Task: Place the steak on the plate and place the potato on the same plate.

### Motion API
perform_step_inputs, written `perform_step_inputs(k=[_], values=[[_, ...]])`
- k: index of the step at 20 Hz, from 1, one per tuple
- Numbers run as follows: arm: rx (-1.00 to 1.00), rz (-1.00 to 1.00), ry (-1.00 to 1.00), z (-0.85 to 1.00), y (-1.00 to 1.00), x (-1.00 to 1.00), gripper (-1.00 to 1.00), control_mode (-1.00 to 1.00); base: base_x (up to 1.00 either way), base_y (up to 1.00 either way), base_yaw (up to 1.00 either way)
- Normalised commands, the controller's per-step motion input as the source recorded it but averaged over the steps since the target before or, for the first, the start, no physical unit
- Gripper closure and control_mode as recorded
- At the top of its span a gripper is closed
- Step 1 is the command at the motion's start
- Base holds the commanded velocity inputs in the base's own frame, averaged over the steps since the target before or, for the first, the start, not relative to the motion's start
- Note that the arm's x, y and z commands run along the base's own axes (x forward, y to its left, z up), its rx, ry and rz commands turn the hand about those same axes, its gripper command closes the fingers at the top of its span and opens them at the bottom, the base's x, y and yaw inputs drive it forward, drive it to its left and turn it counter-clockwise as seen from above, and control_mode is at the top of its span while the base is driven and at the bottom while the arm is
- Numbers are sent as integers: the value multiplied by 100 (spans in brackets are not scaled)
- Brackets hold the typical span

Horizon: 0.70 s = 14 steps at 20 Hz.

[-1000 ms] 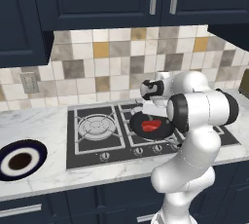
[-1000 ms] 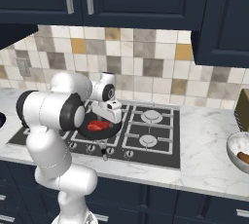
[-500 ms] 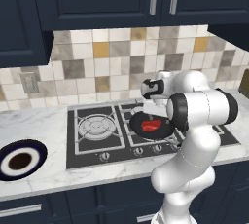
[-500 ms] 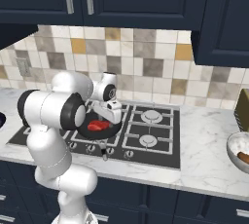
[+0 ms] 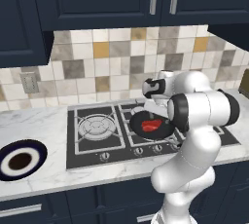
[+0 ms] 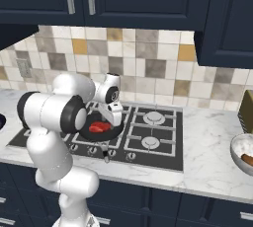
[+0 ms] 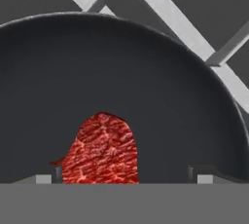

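Claw [image 7: 124, 179] lower, steak [image 7: 102, 150] between tips

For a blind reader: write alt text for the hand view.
A red raw steak lies in a black frying pan, low in the picture between the two grey fingertips of the open gripper. Pale stove grate bars cross behind the pan's rim.

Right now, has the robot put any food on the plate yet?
Not yet. The plate has no food on it. The steak lies in the black frying pan, with the gripper low over it, fingers apart. The potato sits in a bowl. Both moves remain.
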Motion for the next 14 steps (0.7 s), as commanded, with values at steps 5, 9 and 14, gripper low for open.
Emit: perform_step_inputs(k=[5,9,14], values=[[0,-1,-5,-2,6,0,-100,-100,0,0,0],[0,0,-7,-12,2,0,-100,-100,0,0,0],[0,0,-7,-16,1,0,-100,-100,0,0,0]])
